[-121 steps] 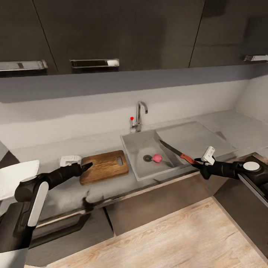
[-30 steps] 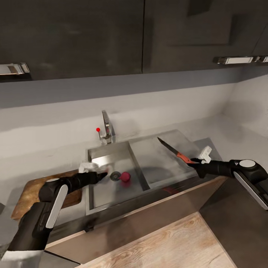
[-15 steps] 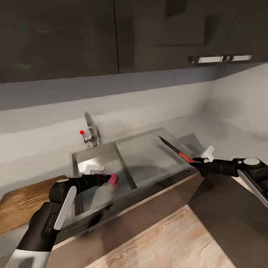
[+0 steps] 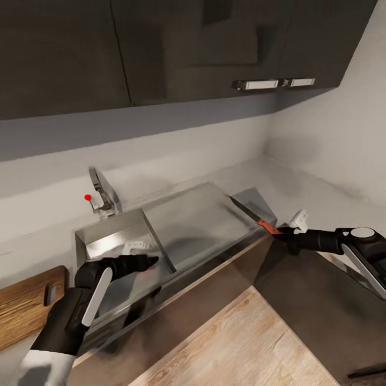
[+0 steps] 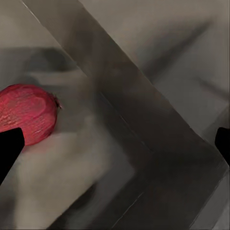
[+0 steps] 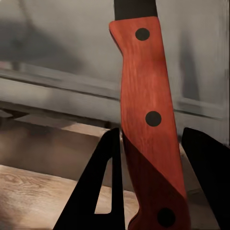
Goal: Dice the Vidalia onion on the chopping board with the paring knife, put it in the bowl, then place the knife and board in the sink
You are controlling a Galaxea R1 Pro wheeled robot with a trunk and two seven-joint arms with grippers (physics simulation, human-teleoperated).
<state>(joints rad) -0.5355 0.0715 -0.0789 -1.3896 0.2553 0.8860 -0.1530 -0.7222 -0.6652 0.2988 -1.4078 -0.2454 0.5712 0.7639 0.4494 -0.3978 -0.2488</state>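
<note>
The Vidalia onion (image 5: 28, 113), a small pinkish-red bulb, lies on the floor of the sink (image 4: 110, 234). My left gripper (image 4: 149, 261) is down in the basin, open wide, and the onion sits just beside one dark fingertip (image 5: 9, 149). My right gripper (image 4: 282, 231) is shut on the reddish-brown handle (image 6: 146, 120) of the paring knife (image 4: 251, 214). It holds the knife over the drainboard's front right corner, blade pointing to the back wall. The chopping board (image 4: 24, 308) lies on the countertop (image 4: 305, 195) left of the sink. The bowl is out of view.
A chrome faucet (image 4: 101, 192) with a red-tipped lever stands behind the basin. The flat drainboard (image 4: 195, 220) lies between the basin and my right arm. Dark wall cabinets (image 4: 177, 48) hang overhead, a wall closes the right side, and wooden floor (image 4: 230, 343) runs below the counter.
The whole picture has slid left, so the camera has turned right. My left gripper has gone from the board into the basin, up to the onion. The right gripper still holds the knife.
</note>
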